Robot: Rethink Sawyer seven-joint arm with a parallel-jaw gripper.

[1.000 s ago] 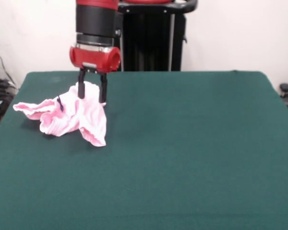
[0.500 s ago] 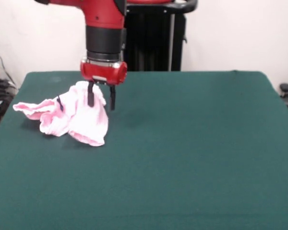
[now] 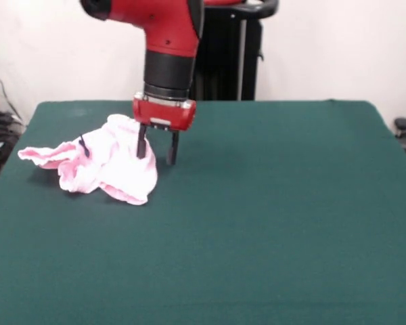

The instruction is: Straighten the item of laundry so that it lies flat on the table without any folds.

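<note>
Laundry item [image 3: 101, 170] lay crumpled, folds bunched, near left edge of green tabletop [image 3: 271, 223] as I watched remotely. My gripper [image 3: 156, 152] hung at its right edge, jaws apart, holding nothing I could see.

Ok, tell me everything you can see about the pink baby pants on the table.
The pink baby pants look like soft, pale cotton, crumpled in a rumpled heap rather than flat, with folds and a raised hump. A small dark bow shows near the top. One part trails out toward the picture's left. They lie on the green table, left of centre. The open gripper stands at their right edge, one finger before the cloth.
</note>
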